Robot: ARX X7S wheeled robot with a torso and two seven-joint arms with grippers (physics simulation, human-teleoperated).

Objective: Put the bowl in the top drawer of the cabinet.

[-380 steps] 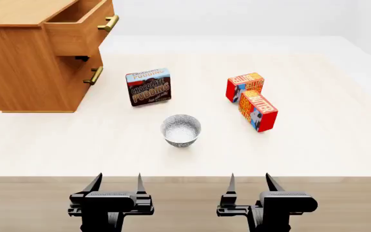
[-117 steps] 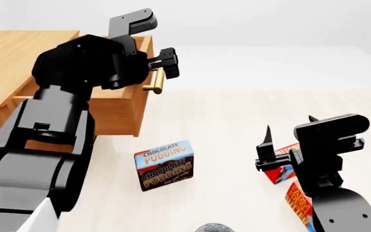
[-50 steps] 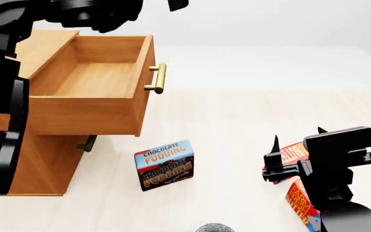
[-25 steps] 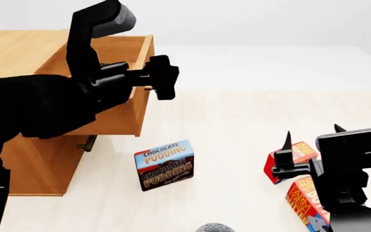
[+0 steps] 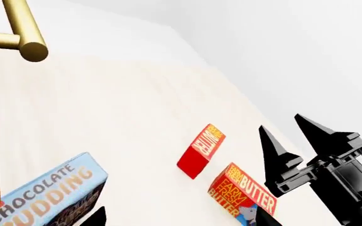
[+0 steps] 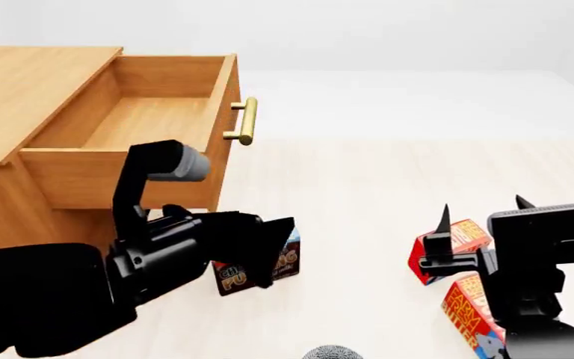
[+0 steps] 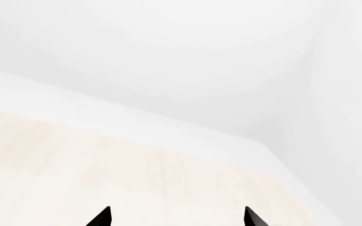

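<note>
Only a grey sliver of the bowl (image 6: 332,352) shows, at the head view's bottom edge. The light wooden cabinet (image 6: 8,82) stands at the left. Its top drawer (image 6: 137,120) is pulled out and empty, brass handle (image 6: 248,120) facing right. My left gripper (image 6: 272,254) hangs low in front of the pudding box (image 6: 285,258), below the drawer; its fingertips stand wide apart with nothing between them. My right gripper (image 6: 481,206) is open, fingers pointing up, beside the butter boxes. The left wrist view shows the handle (image 5: 24,33) and the right gripper (image 5: 279,123).
Two red butter boxes (image 6: 450,241) (image 6: 466,314) lie on the table (image 6: 367,187) at the right, close under my right gripper. The pudding box (image 5: 43,193) stands near the cabinet's front corner. The lower drawer is hidden behind my left arm.
My left arm has swung down from the drawer handle's height to in front of the pudding box. The drawer stays pulled out. The right gripper has hardly moved.
</note>
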